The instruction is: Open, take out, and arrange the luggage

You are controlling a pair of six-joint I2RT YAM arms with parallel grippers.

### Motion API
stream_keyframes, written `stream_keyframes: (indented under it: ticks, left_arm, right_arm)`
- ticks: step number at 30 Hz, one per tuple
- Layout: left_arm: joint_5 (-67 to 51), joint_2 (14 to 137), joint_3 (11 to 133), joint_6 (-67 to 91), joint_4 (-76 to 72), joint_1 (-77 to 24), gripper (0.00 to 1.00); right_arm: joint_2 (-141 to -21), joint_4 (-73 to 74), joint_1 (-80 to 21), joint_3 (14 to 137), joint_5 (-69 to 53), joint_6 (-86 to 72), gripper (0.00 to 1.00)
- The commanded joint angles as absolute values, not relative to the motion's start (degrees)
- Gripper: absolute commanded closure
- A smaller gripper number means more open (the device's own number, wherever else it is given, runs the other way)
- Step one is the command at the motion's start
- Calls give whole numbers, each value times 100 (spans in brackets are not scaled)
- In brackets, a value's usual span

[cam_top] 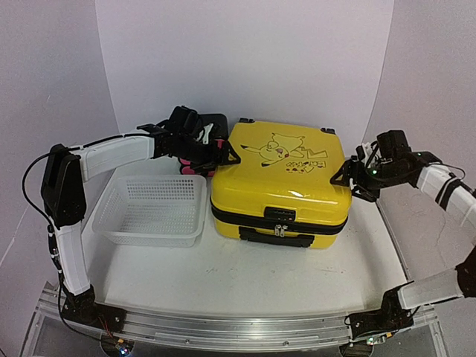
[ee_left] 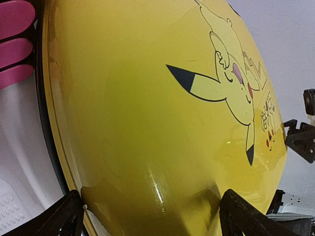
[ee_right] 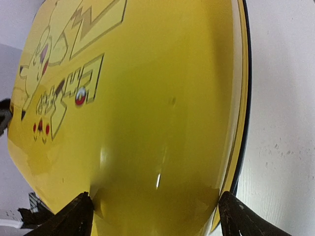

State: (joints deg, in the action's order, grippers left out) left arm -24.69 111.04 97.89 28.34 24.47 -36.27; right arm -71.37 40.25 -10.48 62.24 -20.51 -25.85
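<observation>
The yellow luggage (cam_top: 279, 182) lies flat and shut at the table's middle. Its cartoon lid faces up, and the black zipper band and handle face the near edge. My left gripper (cam_top: 226, 157) is open at the lid's left edge. In the left wrist view the yellow shell (ee_left: 147, 123) fills the space between its spread fingers (ee_left: 64, 216). My right gripper (cam_top: 344, 178) is open at the lid's right edge. The right wrist view shows the shell (ee_right: 147, 123) between its spread fingers (ee_right: 238, 219). Neither gripper holds anything.
A white mesh basket (cam_top: 152, 208) stands left of the luggage. A small black-and-pink drawer box (cam_top: 199, 145) stands behind the left gripper, and its pink drawers (ee_left: 15, 44) show in the left wrist view. White backdrop walls close in the back and sides.
</observation>
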Motion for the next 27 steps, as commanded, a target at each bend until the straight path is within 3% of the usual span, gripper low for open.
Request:
stream_keyframes:
  ticks: [1, 5, 10, 20, 24, 27]
  left_arm:
    - [-2605, 11115, 9942, 2501, 2672, -3805, 5]
    - [-2649, 11051, 9824, 2566, 2664, -3806, 5]
    - [-2709, 10887, 9626, 2729, 2508, -3838, 5]
    - [-3088, 11201, 9631, 3477, 1684, -4508, 7]
    - [-3103, 11394, 9910, 3550, 1619, -4654, 8]
    - [-3154, 11455, 10017, 3598, 1600, -4721, 9]
  right_arm:
    - [-6133, 5042, -1300, 5757, -1409, -2037, 13]
    - [-5197, 4926, -1585, 5043, -1692, -2180, 15]
    - [-4580, 3615, -2426, 4066, -2065, -2902, 20]
    - [-5547, 1457, -4285, 3371, 191, -3264, 33]
    - [-5756, 747, -4386, 3064, 771, -3263, 47]
    - [-5758, 545, -4386, 2965, 1034, -3024, 49]
